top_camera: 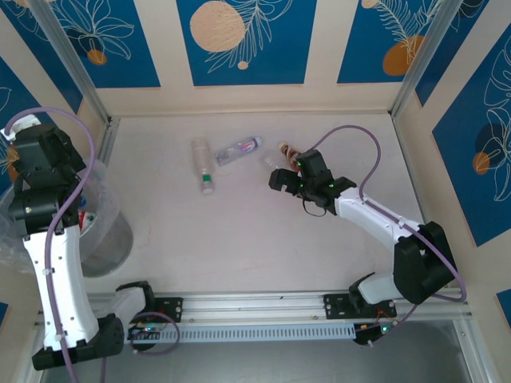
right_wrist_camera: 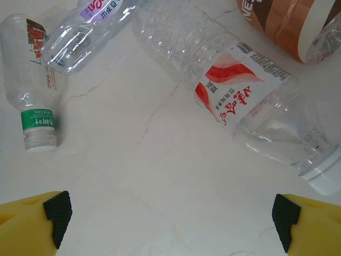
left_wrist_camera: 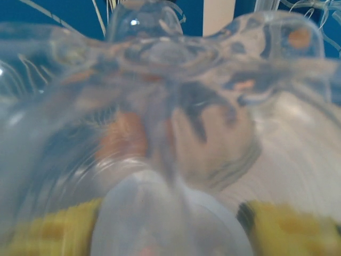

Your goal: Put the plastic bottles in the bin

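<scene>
Across the pale marbled counter (top_camera: 239, 239), the right arm (top_camera: 375, 215) reached out low and bent, while the left arm (top_camera: 56, 263) stood upright over the round grey bin (top_camera: 112, 239) and its crinkled clear liner (top_camera: 102, 179). The right claw (right_wrist_camera: 170, 224) gaped wide above a ribbed red-labelled bottle (right_wrist_camera: 240, 90) lying on the counter near a green-banded bottle (right_wrist_camera: 33, 90). The left claw (left_wrist_camera: 170, 237) gripped a blurred clear bottle (left_wrist_camera: 138, 192) over the bin.

Robot lab cell; aluminium rail (top_camera: 255, 302), printed panels (top_camera: 239, 40).

Left gripper (left_wrist_camera: 165, 229) raised, clamping bottle (top_camera: 22, 124); right gripper (right_wrist_camera: 170, 216) low, jaws wide.
</scene>
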